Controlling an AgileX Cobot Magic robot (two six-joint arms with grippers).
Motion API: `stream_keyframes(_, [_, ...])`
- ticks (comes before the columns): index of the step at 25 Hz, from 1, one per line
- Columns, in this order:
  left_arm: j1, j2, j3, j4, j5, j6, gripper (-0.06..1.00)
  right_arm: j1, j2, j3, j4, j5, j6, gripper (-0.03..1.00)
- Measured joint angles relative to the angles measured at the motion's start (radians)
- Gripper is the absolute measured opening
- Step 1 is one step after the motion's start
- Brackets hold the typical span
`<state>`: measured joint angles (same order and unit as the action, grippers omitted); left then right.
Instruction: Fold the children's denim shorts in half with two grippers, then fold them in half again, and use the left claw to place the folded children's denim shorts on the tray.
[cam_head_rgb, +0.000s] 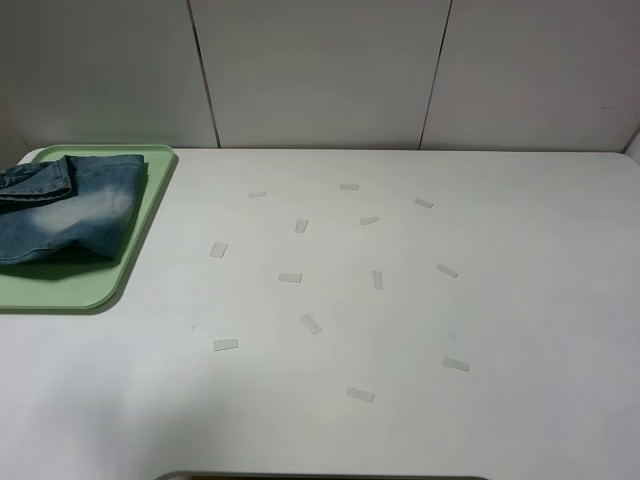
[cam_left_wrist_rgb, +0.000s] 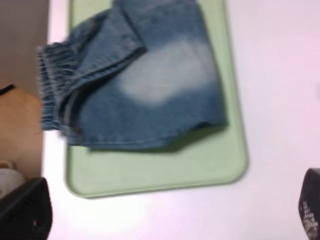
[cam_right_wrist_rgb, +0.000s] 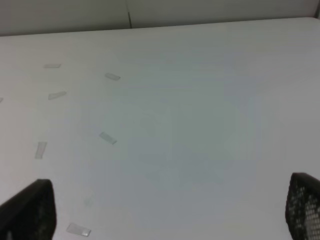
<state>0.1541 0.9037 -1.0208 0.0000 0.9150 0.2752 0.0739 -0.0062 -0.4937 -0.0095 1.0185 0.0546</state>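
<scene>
The folded denim shorts (cam_head_rgb: 65, 208) lie on the pale green tray (cam_head_rgb: 140, 235) at the table's far left edge. In the left wrist view the shorts (cam_left_wrist_rgb: 150, 85) rest on the tray (cam_left_wrist_rgb: 150, 172) with the gathered waistband hanging over the tray's rim. My left gripper (cam_left_wrist_rgb: 165, 220) is open and empty, drawn back from the tray, with only its fingertips (cam_left_wrist_rgb: 25, 210) showing. My right gripper (cam_right_wrist_rgb: 170, 215) is open and empty above bare table, fingertips (cam_right_wrist_rgb: 30, 210) at the frame corners. Neither arm shows in the exterior high view.
Several small pale tape marks (cam_head_rgb: 290, 277) are scattered over the middle of the white table (cam_head_rgb: 500, 300). A panelled wall (cam_head_rgb: 320, 70) stands behind the table. A wooden floor and a white object show beyond the table's left edge (cam_left_wrist_rgb: 15, 145).
</scene>
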Motion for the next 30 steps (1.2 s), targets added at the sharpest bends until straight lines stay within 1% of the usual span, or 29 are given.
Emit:
stream_keyframes(3, [-0.047,-0.099,0.068,0.0,0.022,-0.035,0.99,0.0,0.0,0.0,0.0,0.0,0.0,0.69])
stream_keyframes(8, [-0.105,-0.27,0.162,-0.011,0.087,-0.093,0.99,0.0,0.0,0.0,0.0,0.0,0.0,0.69])
stream_keyframes(16, [-0.158,-0.493,0.189,-0.044,0.246,-0.167,0.99,0.0,0.0,0.0,0.0,0.0,0.0,0.69])
stream_keyframes(24, [-0.163,-0.653,0.222,-0.015,0.248,-0.164,0.99,0.0,0.0,0.0,0.0,0.0,0.0,0.69])
stream_keyframes(30, [-0.163,-0.785,0.326,-0.013,0.248,-0.163,0.99,0.0,0.0,0.0,0.0,0.0,0.0,0.69])
